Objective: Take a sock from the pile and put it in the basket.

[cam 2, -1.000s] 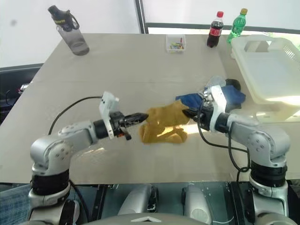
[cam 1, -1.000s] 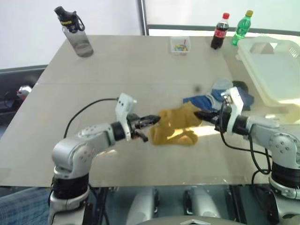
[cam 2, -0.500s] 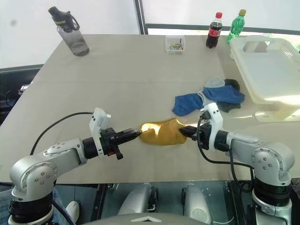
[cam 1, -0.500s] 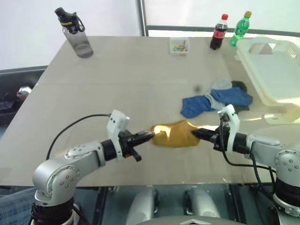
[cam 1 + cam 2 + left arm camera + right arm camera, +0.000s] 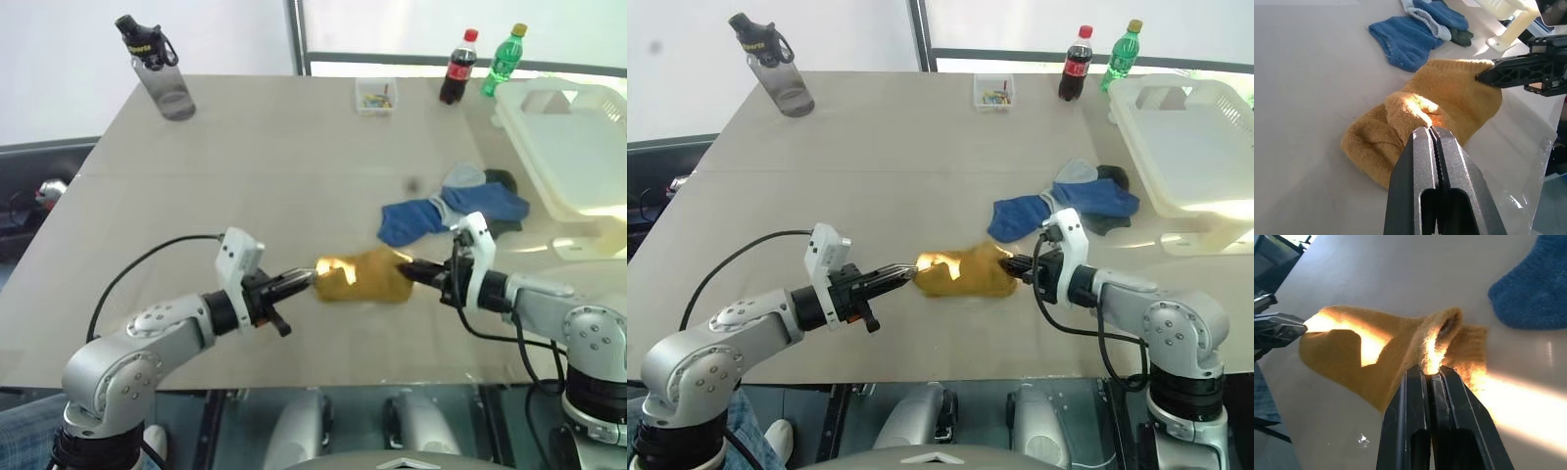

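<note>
Mustard sock held between both grippers, off the pile

The left gripper (image 5: 306, 279) and right gripper (image 5: 413, 268) are each clamped on one end of the mustard-yellow sock (image 5: 363, 277), which a second ago lay slack against the pile (image 5: 460, 206). It now lies bunched nearer the table (image 5: 245, 157) edge, well apart from the basket (image 5: 573, 147); transfer is still pending.
</note>
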Controlling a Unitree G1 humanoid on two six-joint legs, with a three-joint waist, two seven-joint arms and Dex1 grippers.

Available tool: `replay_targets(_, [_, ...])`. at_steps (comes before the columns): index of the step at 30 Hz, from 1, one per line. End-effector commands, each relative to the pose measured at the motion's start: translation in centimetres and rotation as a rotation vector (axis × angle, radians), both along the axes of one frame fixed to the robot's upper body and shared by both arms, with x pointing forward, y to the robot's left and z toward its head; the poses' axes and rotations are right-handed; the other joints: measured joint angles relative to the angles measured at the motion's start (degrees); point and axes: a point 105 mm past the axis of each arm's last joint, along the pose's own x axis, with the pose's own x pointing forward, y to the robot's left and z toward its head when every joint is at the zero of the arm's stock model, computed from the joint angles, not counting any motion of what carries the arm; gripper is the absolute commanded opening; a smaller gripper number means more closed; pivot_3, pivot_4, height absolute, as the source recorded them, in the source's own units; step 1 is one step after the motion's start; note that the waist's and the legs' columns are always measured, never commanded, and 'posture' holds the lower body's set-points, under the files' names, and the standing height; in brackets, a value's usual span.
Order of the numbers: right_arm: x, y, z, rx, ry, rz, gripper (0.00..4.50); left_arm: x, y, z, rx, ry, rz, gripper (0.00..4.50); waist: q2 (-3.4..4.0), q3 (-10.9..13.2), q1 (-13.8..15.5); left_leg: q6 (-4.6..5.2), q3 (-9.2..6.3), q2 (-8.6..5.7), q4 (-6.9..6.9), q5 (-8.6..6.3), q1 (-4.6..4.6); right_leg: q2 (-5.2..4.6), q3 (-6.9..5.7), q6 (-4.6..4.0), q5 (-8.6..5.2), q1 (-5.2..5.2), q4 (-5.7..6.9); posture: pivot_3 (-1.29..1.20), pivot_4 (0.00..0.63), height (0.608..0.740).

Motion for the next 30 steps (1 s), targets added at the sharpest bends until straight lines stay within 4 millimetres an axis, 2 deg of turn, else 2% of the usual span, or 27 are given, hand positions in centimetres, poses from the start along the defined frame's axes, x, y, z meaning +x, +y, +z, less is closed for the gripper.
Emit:
replay_targets(1, [0.6, -0.1, 0.7, -0.008, -0.045, -0.015, 0.07, -0.4, -0.7, 0.3, 0.005, -0.043, -0.024, 0.00, 0.00, 0.00, -0.01, 0.00, 0.00, 0.00, 0.00, 0.00, -0.01, 0.00, 0.00, 0.00, 0.00, 0.00, -0.01, 0.00, 0.150, 0.740])
replay_targets(12, [0.0, 0.2, -0.8, -0.045, 0.013, 0.012, 0.07, 0.2, -0.5, -0.3, 0.015, -0.042, -0.002, 0.00, 0.00, 0.00, -0.02, 0.01, -0.01, 0.00, -0.02, 0.00, -0.02, 0.00, 0.00, 0.00, 0.00, 0.00, -0.04, 0.00, 0.150, 0.740])
replay_targets(20, [0.2, -0.6, -1.7, -0.101, 0.041, -0.004, 0.07, 0.9, -0.4, -0.3, 0.024, -0.058, 0.008, 0.00, 0.00, 0.00, 0.03, 0.02, 0.00, 0.00, -0.02, -0.01, -0.03, 0.00, -0.01, 0.00, 0.00, 0.00, -0.06, 0.00, 0.150, 0.740])
replay_targets(22, [0.2, -0.7, -1.8, -0.109, 0.039, 0.006, 0.70, 1.0, -0.5, -0.4, 0.024, -0.059, 0.003, 0.00, 0.00, 0.00, 0.02, 0.02, 0.00, 0.00, -0.03, -0.01, -0.04, 0.00, -0.01, 0.00, 0.00, 0.00, -0.07, 0.00, 0.150, 0.740])
replay_targets(23, [0.0, -0.6, -1.8, -0.110, 0.036, 0.017, 0.84, 1.0, -0.5, -0.4, 0.024, -0.059, 0.002, 0.00, 0.00, 0.00, 0.02, 0.02, 0.00, 0.00, -0.03, -0.01, -0.04, 0.00, -0.01, 0.00, 0.00, 0.00, -0.08, 0.00, 0.150, 0.740])
replay_targets(26, [-0.6, -0.7, -1.6, -0.135, 0.014, 0.049, 2.17, 1.1, -0.6, -0.5, 0.024, -0.059, -0.002, 0.00, 0.00, 0.00, 0.07, 0.02, 0.00, 0.00, -0.04, -0.01, -0.04, 0.00, -0.01, 0.00, 0.00, 0.00, -0.10, 0.00, 0.150, 0.740])
replay_targets(27, [-0.6, -0.9, -1.6, -0.143, 0.008, 0.047, 2.76, 1.1, -0.6, -0.5, 0.024, -0.059, -0.003, 0.00, 0.00, 0.00, 0.07, 0.02, -0.01, 0.00, -0.05, -0.01, -0.05, 0.00, -0.02, 0.00, 0.00, 0.00, -0.12, 0.00, 0.150, 0.740])
replay_targets(28, [-0.6, -1.1, -1.3, -0.149, -0.016, 0.053, 2.94, 1.1, -0.7, -0.5, 0.024, -0.059, -0.004, 0.00, 0.00, 0.00, 0.07, 0.03, -0.01, 0.00, -0.05, -0.02, -0.05, 0.00, -0.02, 0.00, 0.00, 0.00, -0.12, 0.00, 0.150, 0.740])
replay_targets(30, [-0.4, -1.3, -0.1, -0.145, -0.119, 0.072, 2.94, 1.1, -0.7, -0.6, 0.025, -0.057, -0.005, 0.00, 0.00, 0.00, 0.07, 0.04, -0.01, 0.00, -0.05, -0.02, -0.06, -0.02, -0.02, 0.01, 0.00, 0.00, -0.13, 0.00, 0.150, 0.740])
